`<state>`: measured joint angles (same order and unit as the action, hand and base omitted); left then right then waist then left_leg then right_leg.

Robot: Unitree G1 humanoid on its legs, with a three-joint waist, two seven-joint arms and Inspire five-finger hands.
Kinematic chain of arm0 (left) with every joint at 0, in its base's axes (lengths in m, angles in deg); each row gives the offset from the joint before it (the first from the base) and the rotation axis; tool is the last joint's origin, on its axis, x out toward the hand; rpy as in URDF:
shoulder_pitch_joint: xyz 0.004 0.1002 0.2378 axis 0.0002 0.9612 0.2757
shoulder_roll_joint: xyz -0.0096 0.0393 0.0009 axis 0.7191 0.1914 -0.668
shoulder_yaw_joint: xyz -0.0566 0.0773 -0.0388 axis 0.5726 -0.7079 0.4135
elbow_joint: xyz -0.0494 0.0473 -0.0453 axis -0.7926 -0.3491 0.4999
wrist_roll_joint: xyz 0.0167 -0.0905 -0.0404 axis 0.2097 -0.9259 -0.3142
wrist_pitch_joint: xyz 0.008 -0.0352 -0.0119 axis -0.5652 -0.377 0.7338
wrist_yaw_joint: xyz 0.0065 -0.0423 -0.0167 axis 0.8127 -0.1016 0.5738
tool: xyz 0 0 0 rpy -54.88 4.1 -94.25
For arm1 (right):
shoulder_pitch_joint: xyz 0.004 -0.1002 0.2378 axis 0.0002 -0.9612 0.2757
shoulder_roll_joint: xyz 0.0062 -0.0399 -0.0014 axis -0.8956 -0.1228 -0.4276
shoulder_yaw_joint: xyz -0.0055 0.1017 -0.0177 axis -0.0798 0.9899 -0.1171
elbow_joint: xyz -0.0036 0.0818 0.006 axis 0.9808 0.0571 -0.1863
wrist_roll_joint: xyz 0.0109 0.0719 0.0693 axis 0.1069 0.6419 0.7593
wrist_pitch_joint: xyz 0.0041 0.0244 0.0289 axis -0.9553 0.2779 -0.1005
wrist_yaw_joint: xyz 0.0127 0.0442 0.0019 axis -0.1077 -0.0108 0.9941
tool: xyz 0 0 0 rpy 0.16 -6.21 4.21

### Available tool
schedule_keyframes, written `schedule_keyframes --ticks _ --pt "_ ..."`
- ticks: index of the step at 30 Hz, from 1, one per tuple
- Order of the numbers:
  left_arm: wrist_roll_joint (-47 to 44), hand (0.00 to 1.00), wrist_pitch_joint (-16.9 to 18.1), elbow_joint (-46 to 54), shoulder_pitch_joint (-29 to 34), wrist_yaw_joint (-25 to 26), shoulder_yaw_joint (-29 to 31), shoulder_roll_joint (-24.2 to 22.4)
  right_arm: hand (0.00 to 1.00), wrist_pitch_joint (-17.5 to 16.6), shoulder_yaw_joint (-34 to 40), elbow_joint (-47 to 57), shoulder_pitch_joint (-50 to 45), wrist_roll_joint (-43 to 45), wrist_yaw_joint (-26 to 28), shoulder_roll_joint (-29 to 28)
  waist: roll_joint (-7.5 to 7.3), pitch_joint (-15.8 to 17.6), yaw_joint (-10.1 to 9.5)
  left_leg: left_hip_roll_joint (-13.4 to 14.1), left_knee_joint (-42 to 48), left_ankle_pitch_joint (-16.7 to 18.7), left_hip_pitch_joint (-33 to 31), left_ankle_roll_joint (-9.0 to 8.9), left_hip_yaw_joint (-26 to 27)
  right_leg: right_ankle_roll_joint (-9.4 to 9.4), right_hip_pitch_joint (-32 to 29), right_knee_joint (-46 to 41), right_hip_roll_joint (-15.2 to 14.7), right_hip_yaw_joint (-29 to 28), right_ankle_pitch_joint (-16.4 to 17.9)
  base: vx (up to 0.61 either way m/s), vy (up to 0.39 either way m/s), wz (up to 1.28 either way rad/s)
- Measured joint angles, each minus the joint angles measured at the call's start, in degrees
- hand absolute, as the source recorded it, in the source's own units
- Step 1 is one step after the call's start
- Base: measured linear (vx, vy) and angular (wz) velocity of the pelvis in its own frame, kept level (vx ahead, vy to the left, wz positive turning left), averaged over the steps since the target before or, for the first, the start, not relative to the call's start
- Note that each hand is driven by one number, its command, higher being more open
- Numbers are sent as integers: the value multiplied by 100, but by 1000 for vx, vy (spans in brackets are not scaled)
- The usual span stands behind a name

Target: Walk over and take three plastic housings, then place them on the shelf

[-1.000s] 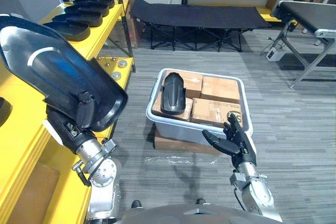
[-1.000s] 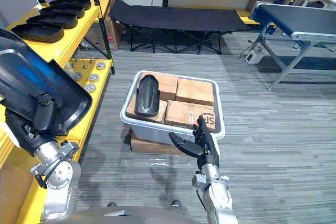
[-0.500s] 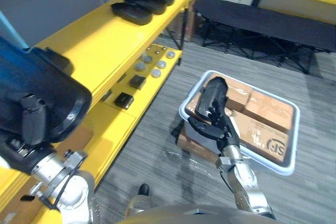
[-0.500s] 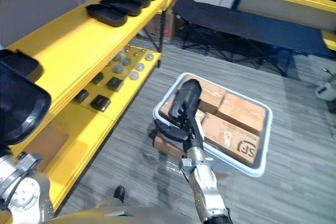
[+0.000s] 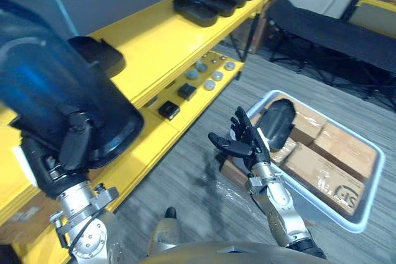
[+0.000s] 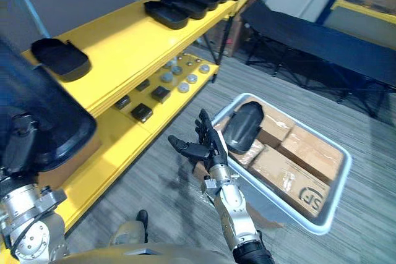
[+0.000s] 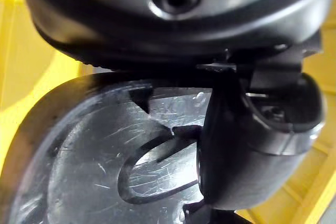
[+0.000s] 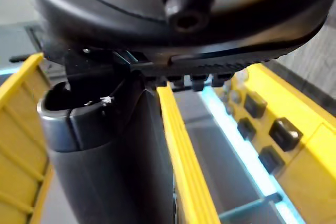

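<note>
My left hand point(image 5: 69, 153) is shut on a large black plastic housing point(image 5: 55, 91), held up at my left beside the yellow shelf point(image 5: 161, 35). In the left wrist view its scratched inner face point(image 7: 100, 156) lies right behind the thumb point(image 7: 247, 150). On the shelf top one housing point(image 6: 60, 59) lies near me, and several more point(image 5: 213, 4) sit in a row at the far end. Another housing point(image 6: 242, 127) rests on the boxes in the grey bin point(image 6: 322, 224). My right hand point(image 6: 201, 143) hovers open beside the bin, holding nothing.
Small black and silver parts point(image 5: 185, 91) lie on the shelf's lower level. Cardboard boxes point(image 5: 328, 165) pack the bin, which sits on another box. A black folding cot point(image 5: 334, 35) stands behind it. Grey carpet runs between the shelf and the bin.
The camera has swung left toward the shelf, so the bin now sits at the right. My left hand still holds the housing. My right hand stays open, fingers spread.
</note>
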<state>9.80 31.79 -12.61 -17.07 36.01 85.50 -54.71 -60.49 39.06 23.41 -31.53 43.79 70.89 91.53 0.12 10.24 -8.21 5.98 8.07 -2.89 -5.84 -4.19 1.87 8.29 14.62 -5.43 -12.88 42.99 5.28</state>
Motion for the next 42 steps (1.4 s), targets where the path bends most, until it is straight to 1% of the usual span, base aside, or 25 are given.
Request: schedule_keyframes --ticks 1,3,5,9,12,14,15,20,22,23,24,26,27,29,30,31,32,33,34,35,36,39,40,41,42 --pt "-10 0 20 0 -6 -31 -36 24 100 -1 -43 1 9 3 -3 -25 10 19 17 -25 19 2 -25 15 -16 20 -25 -95 -23 -66 83 -93 68 49" --pt "-134 0 28 -33 -161 -262 -208 215 100 -28 -93 9 -40 7 -20 -58 -7 27 163 -167 59 -52 -187 110 -86 16 -283 -573 -4 -805 547 -93 15 82" --pt "-252 0 41 -79 -313 -433 -333 352 100 -46 -58 10 -94 10 -24 -23 -25 27 220 -332 -37 -169 -202 189 -182 -5 -362 -775 -4 -1307 674 -27 0 69" --pt "-338 0 96 -81 -521 -599 -467 591 100 -241 86 42 -130 11 101 -17 -27 37 228 -418 -15 -318 -265 169 -225 21 -357 -745 -26 -1355 652 16 19 25" --pt "-356 0 96 -88 -509 -464 -522 645 100 -276 40 208 -105 14 362 9 -14 45 224 -328 64 -317 -223 168 -91 -11 -358 -730 27 -1507 625 -44 -10 -17" --pt "-356 0 96 -131 -508 -420 -534 645 100 -280 10 291 -106 13 469 37 17 61 235 -279 66 -306 -178 158 -60 -37 -338 -737 68 -1567 638 -116 -3 -18" --pt "-356 0 96 -185 -504 -399 -561 644 100 -308 -19 365 -108 14 513 93 60 83 244 -218 74 -253 -173 145 -39 -133 -358 -748 120 -1625 699 -172 -14 -10" --pt "-354 0 94 -315 -370 -350 -656 636 100 -431 -42 416 -129 21 575 209 194 153 357 -33 110 -214 -268 166 282 -180 -456 -790 212 -1647 763 -122 -4 10" --pt "-338 0 106 -319 -391 -269 -652 634 100 -505 -49 435 -95 44 573 199 226 218 343 82 627 22 -565 328 497 -244 -622 -940 115 -1669 787 -58 111 2" --pt "-325 0 126 -321 -389 -202 -644 634 100 -534 -65 460 -55 59 563 199 353 306 308 208 1188 253 -778 375 583 -196 -697 -1185 105 -1696 907 -22 170 -17" --pt "-324 0 126 -348 -381 -141 -632 635 100 -543 -88 463 -54 62 517 177 365 367 256 220 1504 463 -847 316 639 -126 -750 -1468 12 -1803 1069 8 123 -18" --pt "-310 0 126 -344 -388 -42 -622 630 100 -629 -187 485 -36 54 441 166 300 401 205 133 1908 723 -967 362 704 -46 -764 -1653 -197 -1804 1221 81 151 2" --pt "-188 0 129 -317 -388 -14 -568 627 100 -657 -231 519 17 18 440 135 270 427 178 170 2579 1042 -1158 507 733 40 -760 -1790 -281 -1793 1318 116 197 14" --pt "-109 0 129 -313 -393 -69 -464 657 100 -666 -283 561 55 18 391 94 317 397 112 158 3145 1720 -1178 605 789 200 -585 -1961 -364 -1767 1486 199 222 16" --pt "-64 0 118 -302 -402 -121 -391 692 100 -694 -316 566 50 20 299 26 169 322 55 5 3261 2042 -1161 599 788 -17 -714 -2794 -592 -1889 1450 297 191 33" --pt "-66 0 114 -298 -434 -95 -384 685 100 -733 -342 572 75 24 285 -33 68 269 64 -58 3282 2090 -1140 658 737 -277 -934 -3340 -691 -1963 1274 350 194 52" --pt "-51 0 73 -265 -446 -83 -349 705 100 -799 -402 584 111 32 255 -94 19 250 70 -193 3187 2127 -1071 720 679 -696 -1348 -4035 -898 -2104 725 364 209 58" --pt "67 0 44 -237 -442 -39 -260 749 100 -840 -420 584 157 16 271 -131 -10 246 68 -329 3048 2140 -960 769 608 -767 -1563 -4475 -933 -2345 363 373 203 60" --pt "120 0 29 -221 -451 17 -201 788 100 -885 -425 586 205 17 289 -202 10 258 79 -436 2913 2122 -838 872 525 -677 -1727 -4832 -844 -2585 466 405 113 50" --pt "124 0 26 -220 -458 67 -157 794 100 -898 -424 589 265 17 296 -246 -37 229 95 -511 2782 2124 -682 909 445 -650 -1811 -5002 -724 -2707 612 399 49 68" --pt "117 0 26 -215 -474 131 -93 815 100 -917 -423 610 372 16 293 -253 53 238 139 -638 2498 2053 -406 883 257 -652 -1920 -5003 -493 -2740 862 462 32 91" --pt "44 0 20 -216 -868 158 -66 1027 100 -1114 -371 823 647 17 230 -64 141 221 294 -865 1978 1919 -31 835 -339 -708 -2367 -4013 72 -3021 1232 354 -37 124" --pt "8 0 19 -274 -1207 171 -109 1175 100 -1208 -267 994 763 10 201 62 155 192 403 -933 1915 1908 20 799 -780 -659 -2587 -3357 491 -3693 1216 314 -140 199" --pt "-37 0 20 -395 -1582 203 -259 1340 100 -1307 -95 1238 777 4 122 162 169 174 562 -1035 1901 1895 62 716 -1241 -509 -2695 -2938 825 -4485 1126 400 -213 233" --pt "-101 0 24 -476 -1772 168 -373 1398 100 -1357 50 1446 779 -23 10 218 145 159 607 -1111 1875 1920 163 642 -1545 -335 -2750 -2682 921 -4891 1005 356 -216 194"
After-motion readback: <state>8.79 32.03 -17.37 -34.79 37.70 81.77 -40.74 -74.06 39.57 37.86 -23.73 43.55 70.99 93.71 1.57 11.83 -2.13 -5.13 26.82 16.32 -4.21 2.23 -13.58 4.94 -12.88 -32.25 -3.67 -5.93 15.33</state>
